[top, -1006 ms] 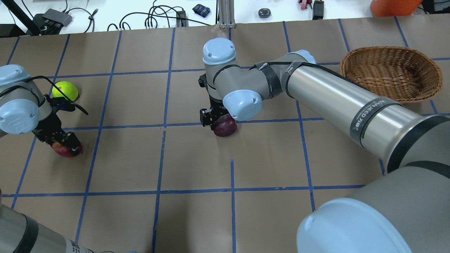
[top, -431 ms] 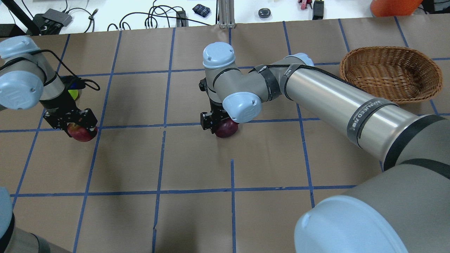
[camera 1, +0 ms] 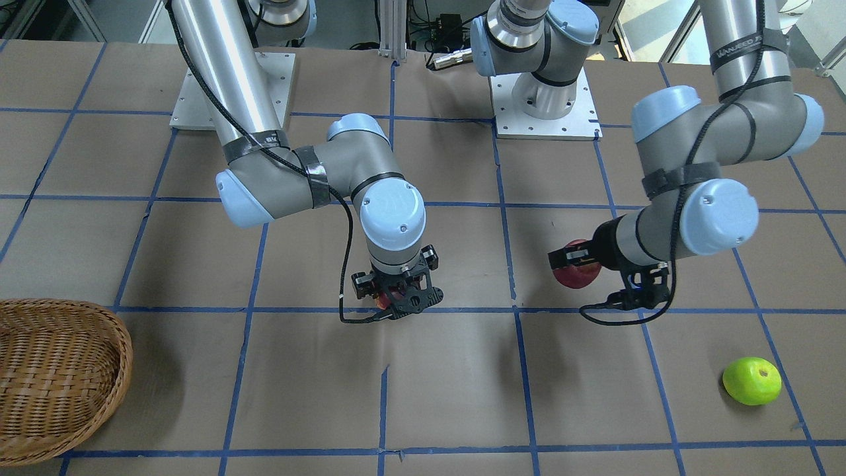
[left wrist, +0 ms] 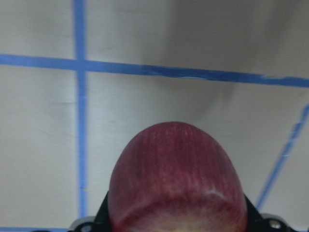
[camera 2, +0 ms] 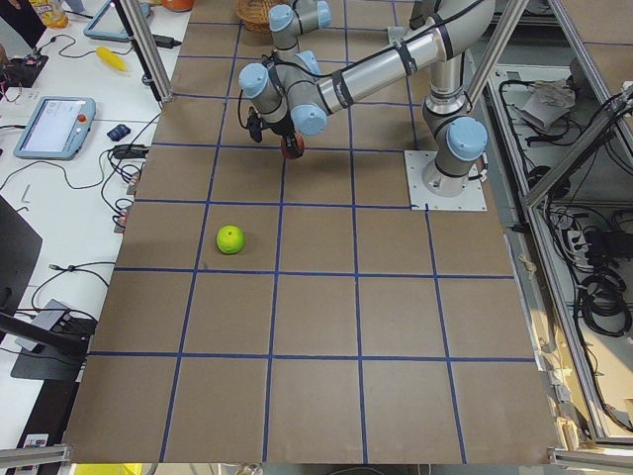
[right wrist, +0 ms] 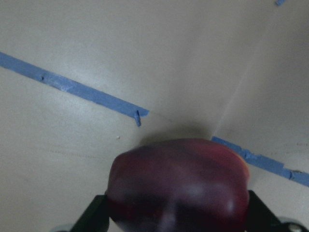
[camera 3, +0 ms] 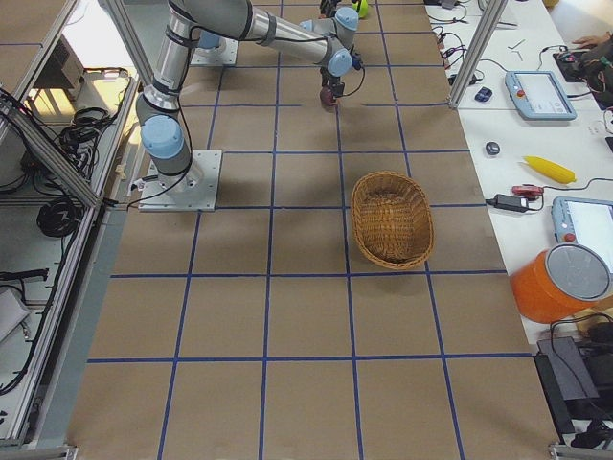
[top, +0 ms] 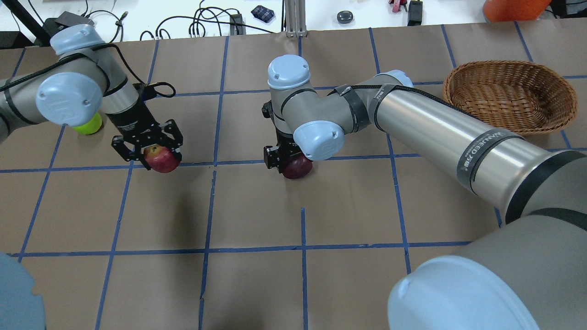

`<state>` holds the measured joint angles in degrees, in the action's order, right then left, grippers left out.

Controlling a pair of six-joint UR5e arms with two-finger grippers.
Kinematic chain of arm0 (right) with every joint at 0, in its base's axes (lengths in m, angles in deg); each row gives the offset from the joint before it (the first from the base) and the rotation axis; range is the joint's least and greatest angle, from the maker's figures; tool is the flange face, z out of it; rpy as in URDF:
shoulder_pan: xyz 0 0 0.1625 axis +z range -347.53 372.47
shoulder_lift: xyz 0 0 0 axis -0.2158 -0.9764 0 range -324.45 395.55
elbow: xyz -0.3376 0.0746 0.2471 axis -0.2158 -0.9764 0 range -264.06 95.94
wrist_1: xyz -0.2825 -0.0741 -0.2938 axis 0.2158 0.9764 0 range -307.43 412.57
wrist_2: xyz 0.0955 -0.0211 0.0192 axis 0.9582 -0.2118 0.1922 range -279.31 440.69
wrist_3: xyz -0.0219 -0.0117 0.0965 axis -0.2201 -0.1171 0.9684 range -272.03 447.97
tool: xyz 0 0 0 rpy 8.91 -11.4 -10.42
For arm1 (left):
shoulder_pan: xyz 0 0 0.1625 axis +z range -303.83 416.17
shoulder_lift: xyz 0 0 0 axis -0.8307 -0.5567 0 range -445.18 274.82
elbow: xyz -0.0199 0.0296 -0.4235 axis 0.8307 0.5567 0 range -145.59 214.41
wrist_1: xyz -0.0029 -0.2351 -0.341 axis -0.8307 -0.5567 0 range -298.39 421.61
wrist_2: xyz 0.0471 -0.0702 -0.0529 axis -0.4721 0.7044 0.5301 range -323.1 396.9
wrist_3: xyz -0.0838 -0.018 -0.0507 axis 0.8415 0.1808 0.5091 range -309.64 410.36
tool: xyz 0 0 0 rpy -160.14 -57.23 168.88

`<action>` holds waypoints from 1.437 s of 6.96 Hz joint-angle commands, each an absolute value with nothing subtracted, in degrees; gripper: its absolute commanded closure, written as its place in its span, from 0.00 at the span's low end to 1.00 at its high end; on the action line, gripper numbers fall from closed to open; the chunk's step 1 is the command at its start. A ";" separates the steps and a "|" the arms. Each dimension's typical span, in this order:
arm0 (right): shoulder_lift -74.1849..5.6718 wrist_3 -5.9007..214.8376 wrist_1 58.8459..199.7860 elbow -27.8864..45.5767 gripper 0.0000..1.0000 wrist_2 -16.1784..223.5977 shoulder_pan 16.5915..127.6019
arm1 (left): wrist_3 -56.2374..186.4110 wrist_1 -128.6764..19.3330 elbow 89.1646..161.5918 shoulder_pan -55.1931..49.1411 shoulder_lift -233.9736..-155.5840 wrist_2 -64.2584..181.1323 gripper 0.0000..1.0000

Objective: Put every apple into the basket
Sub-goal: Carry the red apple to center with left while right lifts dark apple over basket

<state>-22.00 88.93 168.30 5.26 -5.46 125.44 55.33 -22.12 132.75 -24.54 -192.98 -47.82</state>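
Note:
My left gripper [top: 150,152] is shut on the brighter red apple [top: 163,160] and holds it above the table, left of centre. The apple fills the left wrist view [left wrist: 176,179] and also shows in the front view [camera 1: 578,274]. My right gripper [top: 289,162] is closing on the dark maroon apple [top: 298,168] at the table's middle, low over the paper. That apple fills the right wrist view [right wrist: 178,183]. The lime green apple [camera 1: 751,381] lies on the table at the far left, partly hidden behind my left arm in the overhead view [top: 87,124]. The wicker basket [top: 504,65] stands empty at the far right.
Brown paper with a blue tape grid [top: 302,247] covers the table. My right forearm [top: 440,133] stretches across the right half, between the basket and the table's middle. Cables and small devices [top: 215,23] lie on the white bench beyond the far edge.
My left arm has lifted the red apple and carried it right and away from the robot, toward the centre; it now partly covers the green apple. The right gripper has barely moved.

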 commanded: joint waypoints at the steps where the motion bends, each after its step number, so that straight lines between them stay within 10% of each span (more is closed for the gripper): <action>1: -24.72 89.02 167.80 4.89 1.00 -5.36 124.53 | 68.06 -18.23 132.41 -32.49 -194.34 -46.42 0.73; 8: -34.76 73.72 153.82 -2.93 1.00 -9.22 94.17 | 95.43 11.99 132.23 -49.55 -207.41 -36.93 0.66; 9: -34.50 65.55 154.17 -3.81 1.00 -10.36 89.42 | 95.97 13.86 132.14 -51.39 -208.83 -37.62 0.46; 10: -32.32 56.33 155.13 -4.60 1.00 -10.37 85.72 | 96.23 13.88 132.06 -51.41 -209.28 -37.63 0.00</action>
